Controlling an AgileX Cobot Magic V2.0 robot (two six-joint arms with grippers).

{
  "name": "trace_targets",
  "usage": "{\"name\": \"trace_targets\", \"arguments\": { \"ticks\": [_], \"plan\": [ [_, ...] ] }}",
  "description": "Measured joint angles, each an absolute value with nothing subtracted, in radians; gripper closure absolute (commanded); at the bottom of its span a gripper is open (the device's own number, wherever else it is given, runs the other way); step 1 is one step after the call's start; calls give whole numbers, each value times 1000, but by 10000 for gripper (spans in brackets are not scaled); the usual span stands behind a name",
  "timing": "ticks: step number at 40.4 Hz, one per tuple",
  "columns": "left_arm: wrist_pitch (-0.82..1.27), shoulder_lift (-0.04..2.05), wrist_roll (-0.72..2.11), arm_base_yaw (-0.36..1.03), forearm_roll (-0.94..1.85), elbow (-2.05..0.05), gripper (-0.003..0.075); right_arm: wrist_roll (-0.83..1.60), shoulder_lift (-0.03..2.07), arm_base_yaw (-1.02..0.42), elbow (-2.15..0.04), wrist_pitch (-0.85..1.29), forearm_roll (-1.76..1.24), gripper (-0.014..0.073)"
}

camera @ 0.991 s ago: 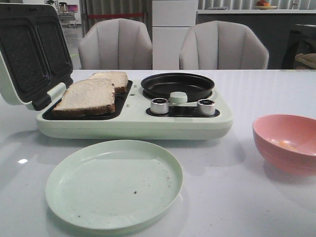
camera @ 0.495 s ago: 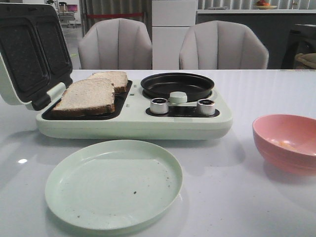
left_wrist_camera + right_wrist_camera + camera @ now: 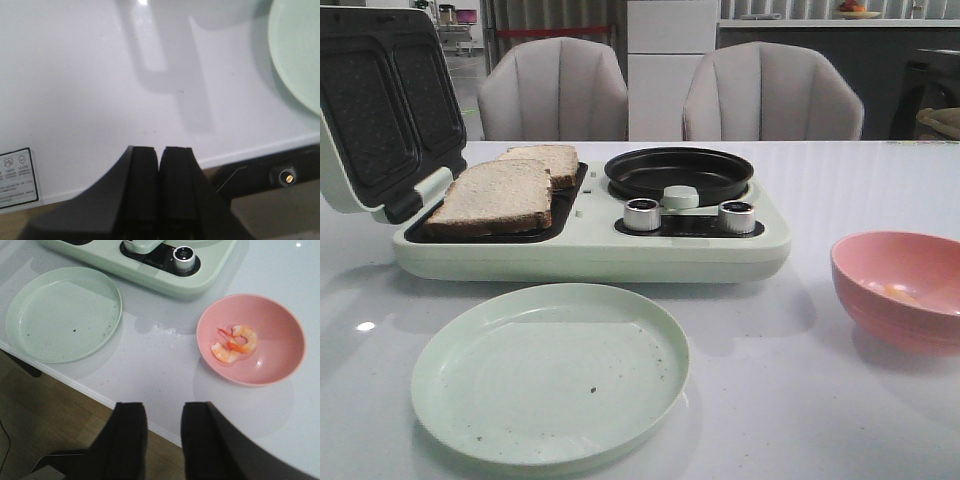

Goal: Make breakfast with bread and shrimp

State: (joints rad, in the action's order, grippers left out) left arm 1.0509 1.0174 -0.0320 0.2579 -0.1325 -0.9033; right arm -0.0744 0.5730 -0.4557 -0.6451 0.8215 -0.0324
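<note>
Two slices of bread lie side by side on the open sandwich maker's lower plate. An orange-and-white shrimp rests inside the pink bowl, which stands at the table's right. My right gripper is open and empty, held back over the table's front edge, short of the bowl. Over bare white table near that edge is my left gripper, shut with nothing between its fingers. Neither gripper shows in the front view.
A pale green plate lies in front of the sandwich maker. A black round pan and two silver knobs are on the appliance's right half. Its lid stands open at the left. Two chairs stand behind the table.
</note>
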Motion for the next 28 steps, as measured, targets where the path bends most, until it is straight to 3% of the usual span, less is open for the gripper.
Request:
{"name": "trace_targets", "arguments": {
  "ticks": [7,12,28],
  "plan": [
    [996,1099,182,-96,157,-995,615,-74,573,-456,-645,822,-32,277],
    [980,1210,267,-235,386,-1068,622,-74,573,-456,-645,822,-34,277],
    [903,1618,309,-288,639,-1374,622,-74,573,-456,-645,822,-34,277]
  ]
}}
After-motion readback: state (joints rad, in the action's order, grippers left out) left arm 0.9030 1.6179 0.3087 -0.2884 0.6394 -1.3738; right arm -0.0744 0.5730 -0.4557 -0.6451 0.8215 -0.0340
